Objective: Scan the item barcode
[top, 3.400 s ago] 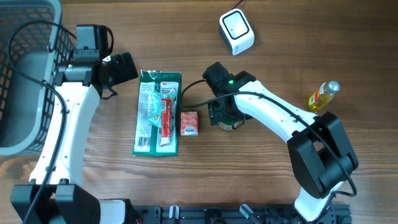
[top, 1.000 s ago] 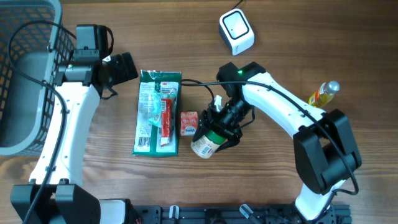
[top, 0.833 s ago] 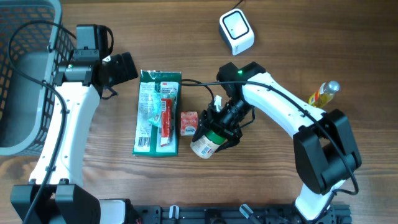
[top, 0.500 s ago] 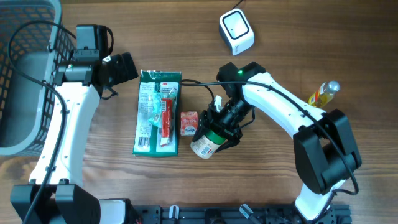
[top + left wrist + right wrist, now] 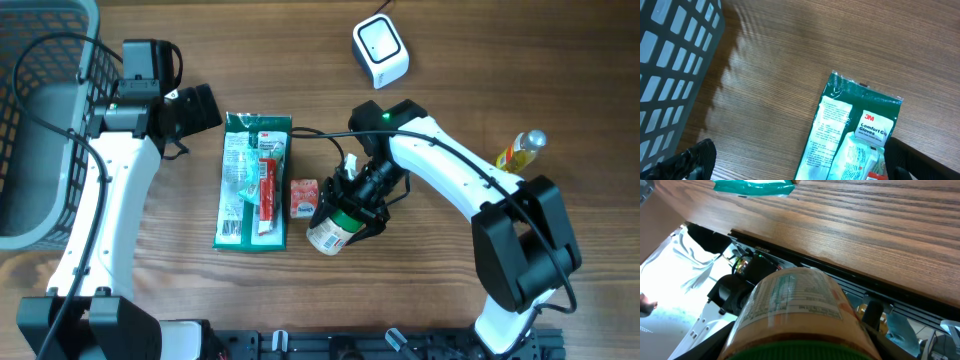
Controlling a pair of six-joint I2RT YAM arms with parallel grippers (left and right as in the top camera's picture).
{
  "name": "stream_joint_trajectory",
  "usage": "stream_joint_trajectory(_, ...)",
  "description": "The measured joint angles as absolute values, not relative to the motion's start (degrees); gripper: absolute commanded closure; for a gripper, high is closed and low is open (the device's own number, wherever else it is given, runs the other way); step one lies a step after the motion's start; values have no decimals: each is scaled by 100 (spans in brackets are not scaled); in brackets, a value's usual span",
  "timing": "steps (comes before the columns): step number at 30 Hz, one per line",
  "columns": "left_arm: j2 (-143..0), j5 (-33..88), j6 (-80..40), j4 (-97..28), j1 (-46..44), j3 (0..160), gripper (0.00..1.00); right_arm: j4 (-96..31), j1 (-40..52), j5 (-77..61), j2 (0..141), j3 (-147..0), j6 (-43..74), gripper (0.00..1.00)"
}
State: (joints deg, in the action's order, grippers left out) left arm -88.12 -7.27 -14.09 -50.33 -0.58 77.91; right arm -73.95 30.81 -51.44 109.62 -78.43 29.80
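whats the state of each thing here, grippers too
jar: tipped sideways, held by right gripper
right gripper: shut on jar
left gripper: open, holding nothing
glove pack: lying flat, untouched
red box: lying beside glove pack, untouched
scanner: sitting apart from jar
bottle: standing, cap on
basket: upright

Bare table [image 5: 300, 60] around scanner [image 5: 381, 52]; red carton [image 5: 304, 198], glove pack [image 5: 255, 180] close beside jar [image 5: 332, 234].

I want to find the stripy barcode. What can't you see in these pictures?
- Barcode on the green-lidded, paper-labelled jar: right wrist view, print blurred; overhead, its stripes show but are too small to read.
- Green plastic glove packet: left wrist view, cut off by the bottom edge.
- Grey plastic basket: overhead, cut off by the left edge.
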Motion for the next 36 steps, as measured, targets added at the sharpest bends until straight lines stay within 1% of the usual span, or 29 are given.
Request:
stream_joint_trajectory(5,-8812,-727,-1409,-5033,-58,7791,0,-7432,3081,-5146,10962,-7843,2980,70)
stream_joint_trajectory(9,-8812,-727,-1411,-5033,-58,7791,0,-7505,3081,-5162,10962,-7843,2998,73)
stream_joint_trajectory(29,-8812,-727,-1411,-5033,-58,7791,0,-7544,3081,-5247,10962,-7843,3004,72)
stream_joint_trajectory(36,-8812,-727,-1411,-5033,-58,7791,0,-7406,3081,-4928,10962,-7843,3124,73)
